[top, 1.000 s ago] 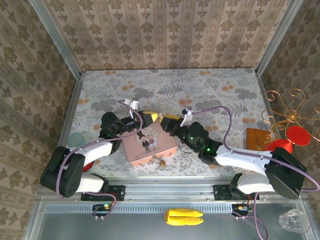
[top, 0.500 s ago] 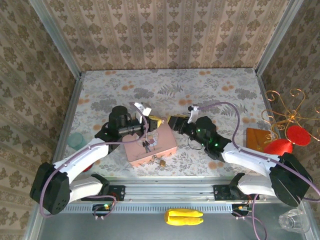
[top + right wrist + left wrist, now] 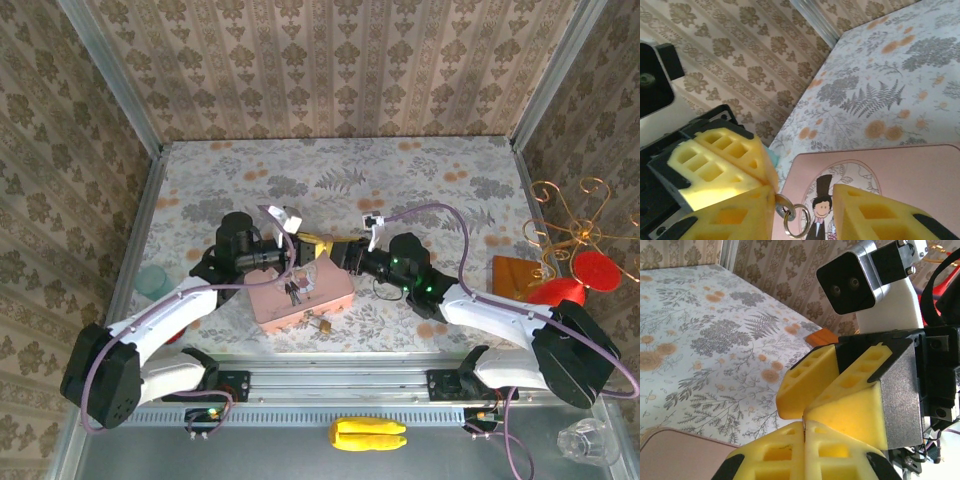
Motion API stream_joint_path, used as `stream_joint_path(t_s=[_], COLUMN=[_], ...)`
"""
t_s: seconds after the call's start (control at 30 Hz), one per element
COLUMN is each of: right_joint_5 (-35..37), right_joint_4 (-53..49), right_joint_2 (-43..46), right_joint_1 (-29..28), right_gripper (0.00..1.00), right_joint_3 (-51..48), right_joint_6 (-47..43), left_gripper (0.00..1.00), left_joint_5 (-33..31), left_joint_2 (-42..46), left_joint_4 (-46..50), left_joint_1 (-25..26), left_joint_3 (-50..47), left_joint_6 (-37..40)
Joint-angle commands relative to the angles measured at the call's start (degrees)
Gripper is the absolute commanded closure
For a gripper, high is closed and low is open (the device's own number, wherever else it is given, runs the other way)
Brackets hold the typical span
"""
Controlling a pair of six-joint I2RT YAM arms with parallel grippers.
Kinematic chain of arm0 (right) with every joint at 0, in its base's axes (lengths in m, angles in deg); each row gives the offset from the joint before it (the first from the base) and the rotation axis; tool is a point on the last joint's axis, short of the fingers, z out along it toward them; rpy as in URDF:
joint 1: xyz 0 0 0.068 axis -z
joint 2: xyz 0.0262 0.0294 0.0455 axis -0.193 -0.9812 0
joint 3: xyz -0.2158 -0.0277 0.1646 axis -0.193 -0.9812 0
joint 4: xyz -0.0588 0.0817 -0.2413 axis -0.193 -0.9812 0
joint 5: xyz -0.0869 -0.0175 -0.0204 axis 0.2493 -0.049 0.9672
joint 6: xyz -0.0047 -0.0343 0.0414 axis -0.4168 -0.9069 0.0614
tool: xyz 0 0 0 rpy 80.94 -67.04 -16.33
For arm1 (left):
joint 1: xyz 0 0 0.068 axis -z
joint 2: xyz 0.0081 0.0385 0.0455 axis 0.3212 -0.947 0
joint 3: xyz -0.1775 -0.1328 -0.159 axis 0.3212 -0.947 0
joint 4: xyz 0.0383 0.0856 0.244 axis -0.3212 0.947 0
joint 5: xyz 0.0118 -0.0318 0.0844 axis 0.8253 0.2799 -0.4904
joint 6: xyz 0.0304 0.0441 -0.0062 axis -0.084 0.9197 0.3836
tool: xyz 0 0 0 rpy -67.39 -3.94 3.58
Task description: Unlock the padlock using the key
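Padlock [image 3: 324, 325], 1, brass, just beside 1 pink tin [image 3: 335, 291].

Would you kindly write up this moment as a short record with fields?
left end effector: shut on the key, a small ring dangling from it
right end effector: open, one finger on each side of the ring
padlock: at the near edge of the pink tin, untouched
pink tin: on the floral table, below both end effectors
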Motion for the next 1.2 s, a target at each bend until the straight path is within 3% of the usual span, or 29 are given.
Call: stream_joint_path(t_s=[0.0,0.6,0.93,1.17], right_joint_5=[-1.4,-6.4,-4.2,-7.2], right_joint_4=[4.3,4.4,3.8,4.4], right_joint_2=[1.0,3.5,6.5,6.0], right_joint_1=[-0.3,-0.5,-0.4,-0.7], right_gripper=[0.65,0.75,0.68,0.65], right_joint_3=[-1.4,-0.4,-1.2,-0.1], right_joint_6=[-2.6,-5.3,-6.1,-7.1], left_gripper=[1.00,1.00,1.00,1.00], left_joint_5=[5.5,8.2,8.2,8.7], left_joint_2=[-0.1,0.0,-0.2,-0.3], left_joint_4=[-9.6,-16.1,-16.0,-16.6], left_joint_1=[-1.2,-1.5,-1.5,-1.5], left_joint_3=[-1.8,-3.2,-3.0,-3.0], left_joint_6=[-5.6,-9.5,-9.8,-10.2])
